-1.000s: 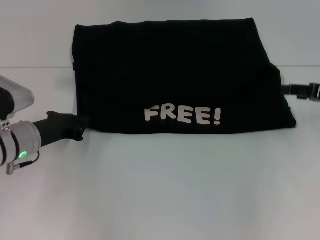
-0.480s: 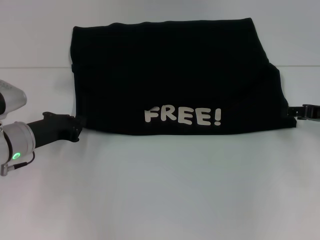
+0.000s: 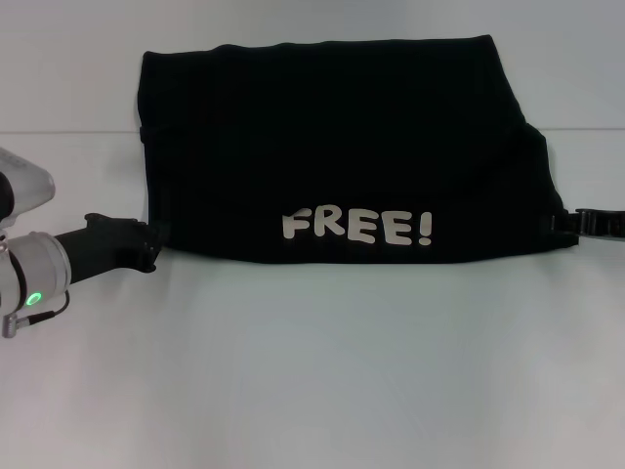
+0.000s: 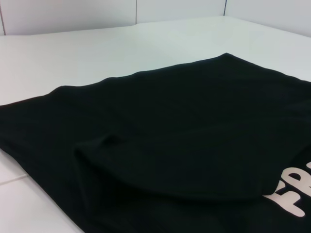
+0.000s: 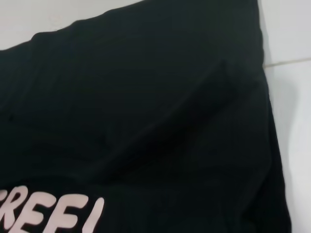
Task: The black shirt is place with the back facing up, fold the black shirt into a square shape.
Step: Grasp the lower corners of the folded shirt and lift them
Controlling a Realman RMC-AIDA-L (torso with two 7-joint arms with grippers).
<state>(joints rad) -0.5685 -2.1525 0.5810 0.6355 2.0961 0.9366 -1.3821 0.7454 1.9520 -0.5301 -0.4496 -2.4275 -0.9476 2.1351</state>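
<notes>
The black shirt (image 3: 332, 147) lies folded into a wide rectangle on the white table (image 3: 322, 371). White "FREE!" lettering (image 3: 356, 227) faces up near its front edge. My left gripper (image 3: 154, 238) sits low at the shirt's front left corner, its tip against the fabric edge. At the front right corner, my right gripper (image 3: 566, 223) touches the shirt's edge. The left wrist view shows a folded layer of the black shirt (image 4: 160, 145) close up. The right wrist view is filled by the black shirt (image 5: 146, 97) and part of the lettering (image 5: 48, 218).
The white table stretches bare in front of the shirt. A seam line (image 3: 68, 132) crosses the table behind the left arm. The shirt's far edge lies near the back of the table.
My right gripper has come down from beside the shirt's right edge to its front right corner. The left gripper has shifted slightly left and stays at the front left corner.
</notes>
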